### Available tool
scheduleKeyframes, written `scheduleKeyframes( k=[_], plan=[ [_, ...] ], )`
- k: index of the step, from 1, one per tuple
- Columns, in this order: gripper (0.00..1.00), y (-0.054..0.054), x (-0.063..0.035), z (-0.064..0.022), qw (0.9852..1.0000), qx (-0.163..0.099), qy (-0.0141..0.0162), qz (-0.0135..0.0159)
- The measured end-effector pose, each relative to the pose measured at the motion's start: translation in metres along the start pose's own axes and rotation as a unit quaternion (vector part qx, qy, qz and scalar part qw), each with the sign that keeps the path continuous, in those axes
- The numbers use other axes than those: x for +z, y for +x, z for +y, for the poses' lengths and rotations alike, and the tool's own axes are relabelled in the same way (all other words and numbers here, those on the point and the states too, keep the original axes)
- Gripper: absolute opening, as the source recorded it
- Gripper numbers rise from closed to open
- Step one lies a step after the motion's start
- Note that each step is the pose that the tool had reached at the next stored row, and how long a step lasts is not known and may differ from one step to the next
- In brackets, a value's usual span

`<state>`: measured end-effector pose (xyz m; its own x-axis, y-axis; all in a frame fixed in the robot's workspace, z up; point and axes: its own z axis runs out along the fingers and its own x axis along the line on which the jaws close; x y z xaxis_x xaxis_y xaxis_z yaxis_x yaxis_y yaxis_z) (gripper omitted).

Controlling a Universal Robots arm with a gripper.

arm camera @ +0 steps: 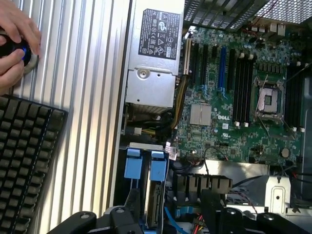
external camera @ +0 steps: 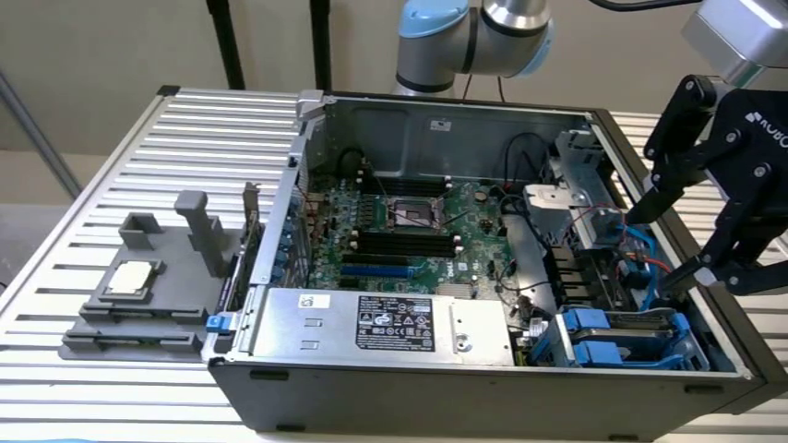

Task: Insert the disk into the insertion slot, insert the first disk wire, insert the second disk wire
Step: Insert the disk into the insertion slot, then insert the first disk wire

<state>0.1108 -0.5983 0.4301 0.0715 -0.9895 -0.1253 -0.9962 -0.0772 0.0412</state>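
While hanging over case [external camera: 493, 399] at exterior view's right, showed gripper [external camera: 665, 247] released, empty; spotted disk [external camera: 601, 351] seated in insertion slot [external camera: 685, 343], near corner.

Open computer case [external camera: 493, 397] covered from two angles.
From the exterior view: set high and well back, looking down at a slant across the slatted counter [external camera: 87, 185], taking in the whole case and the end effector [external camera: 671, 245] at the exterior view's right. From the wrist view: far nearer, facing almost straight down into the case, turned roughly a quarter against the exterior view. Shared by both: silver power-supply box [external camera: 382, 323], green motherboard [external camera: 474, 208], blue drive carriers [external camera: 600, 353], a strip of counter.
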Motion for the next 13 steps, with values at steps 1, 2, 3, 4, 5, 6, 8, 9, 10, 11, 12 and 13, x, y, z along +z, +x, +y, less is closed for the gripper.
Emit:
scheduleKeyframes(
  k=[1,2,3,4,5,6,8,9,10,11,12,13],
  plan=[
    [0.62,0.0000,-0.0003,-0.0008,1.0000,0.000,0.0000,0.0002],
    [0.62,0.0000,-0.0003,-0.0009,1.0000,0.000,0.0000,0.0001],
    [0.62,0.0000,-0.0002,-0.0009,1.0000,0.000,0.0000,0.0001],
    [0.62,0.0000,-0.0002,-0.0009,1.0000,0.000,0.0000,0.0001],
    [0.62,0.0000,-0.0002,-0.0009,1.0000,0.000,0.0000,0.0000],
    [0.62,0.0000,-0.0001,-0.0009,1.0000,0.000,0.0000,0.0000],
    [0.62,0.0000,-0.0001,-0.0009,1.0000,0.000,0.0000,0.0000],
    [0.62,0.0000,-0.0001,-0.0009,1.0000,0.000,0.0000,0.0000],
    [0.62,0.0000,-0.0001,-0.0009,1.0000,0.000,0.0000,0.0000],
    [0.62,0.0000,-0.0001,-0.0009,1.0000,0.000,0.0000,0.0000],
    [0.62,0.0000,-0.0002,-0.0009,1.0000,0.000,0.0000,0.0000],
    [0.62,0.0000,-0.0001,-0.0009,1.0000,0.000,0.0000,0.0000]
  ],
)
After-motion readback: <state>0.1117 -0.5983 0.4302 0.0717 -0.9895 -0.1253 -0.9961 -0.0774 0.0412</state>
